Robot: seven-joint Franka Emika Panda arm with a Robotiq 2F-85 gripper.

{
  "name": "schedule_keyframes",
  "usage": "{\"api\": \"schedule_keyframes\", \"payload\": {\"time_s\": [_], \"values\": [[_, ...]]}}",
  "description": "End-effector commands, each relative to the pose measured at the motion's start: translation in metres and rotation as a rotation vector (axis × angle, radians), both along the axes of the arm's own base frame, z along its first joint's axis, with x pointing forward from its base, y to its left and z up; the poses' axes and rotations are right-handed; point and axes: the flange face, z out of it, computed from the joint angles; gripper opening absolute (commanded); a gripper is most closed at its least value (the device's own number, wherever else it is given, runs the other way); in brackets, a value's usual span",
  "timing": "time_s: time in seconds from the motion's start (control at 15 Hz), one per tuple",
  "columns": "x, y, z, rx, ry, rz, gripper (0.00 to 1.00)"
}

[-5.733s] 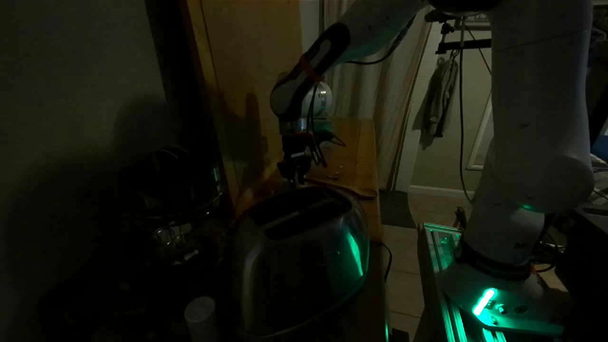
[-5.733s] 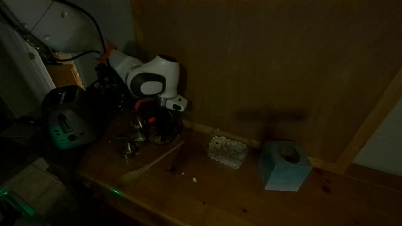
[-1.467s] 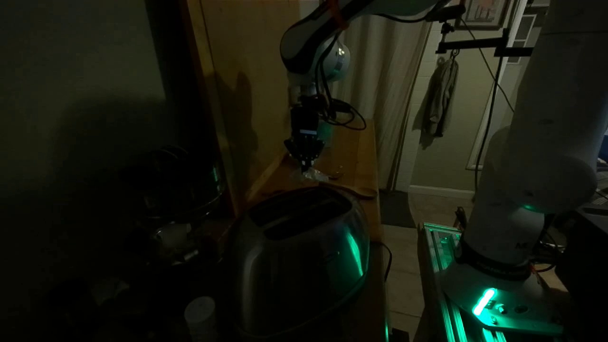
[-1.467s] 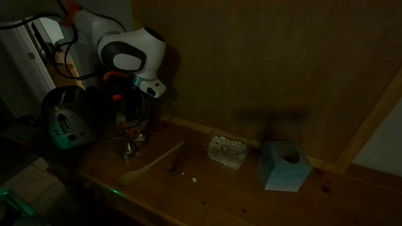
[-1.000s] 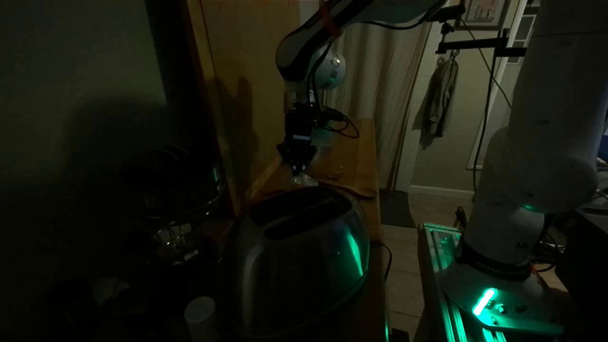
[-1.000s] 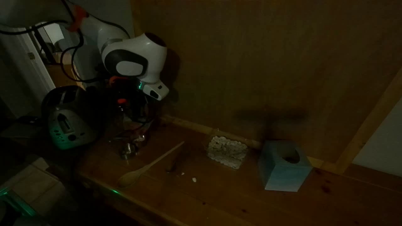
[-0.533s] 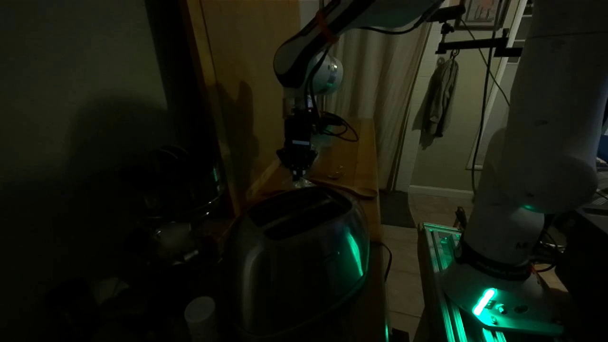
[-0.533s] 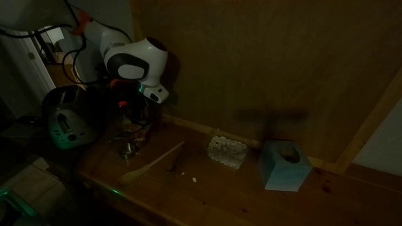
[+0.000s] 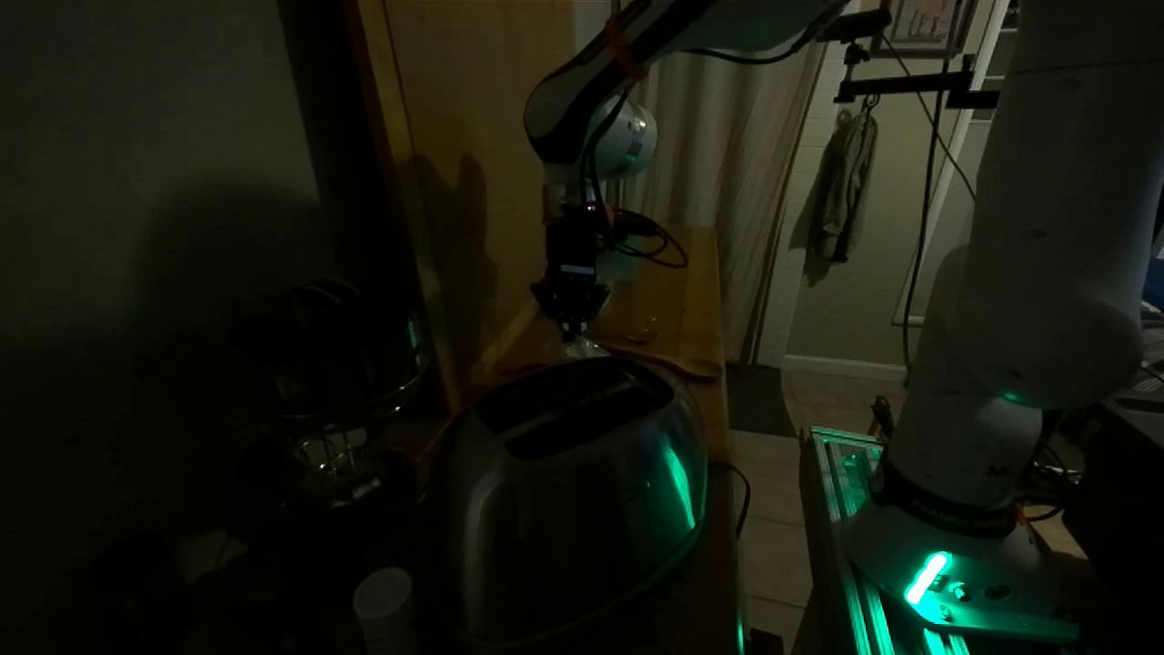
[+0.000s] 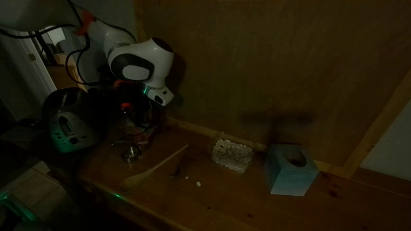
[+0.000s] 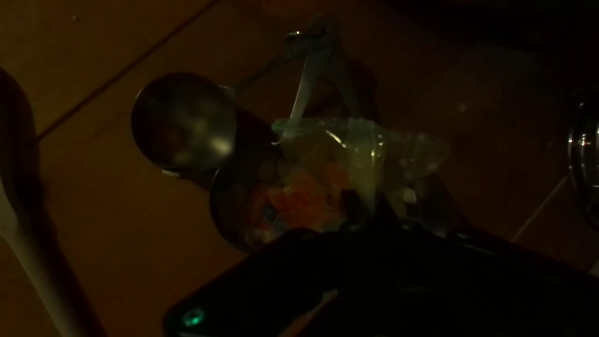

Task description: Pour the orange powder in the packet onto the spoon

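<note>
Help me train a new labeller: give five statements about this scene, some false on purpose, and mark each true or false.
1. The gripper is shut on a clear packet. True.
2. The wooden spoon stands upright. False: the wooden spoon lies on the table.
3. In the wrist view, the packet overlaps a metal spoon. True.
4. The tissue box is bright red. False: the tissue box is bluish.
5. A toaster shows in both exterior views. True.

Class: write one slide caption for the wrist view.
Black hand pinching a clear plastic packet over a round metal measuring spoon.
</note>
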Motion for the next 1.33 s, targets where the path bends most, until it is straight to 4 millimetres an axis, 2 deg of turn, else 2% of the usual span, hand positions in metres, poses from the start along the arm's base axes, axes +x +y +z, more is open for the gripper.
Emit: {"api": "schedule_keyframes", "payload": {"time_s": [0.0, 1.27], "values": [[0.005, -0.0069, 0.0024, 0.023, 0.02, -0.012, 0.02], [0.0021, -0.0123, 0.0069, 0.131, 0.085, 0.014, 0.02]]}}
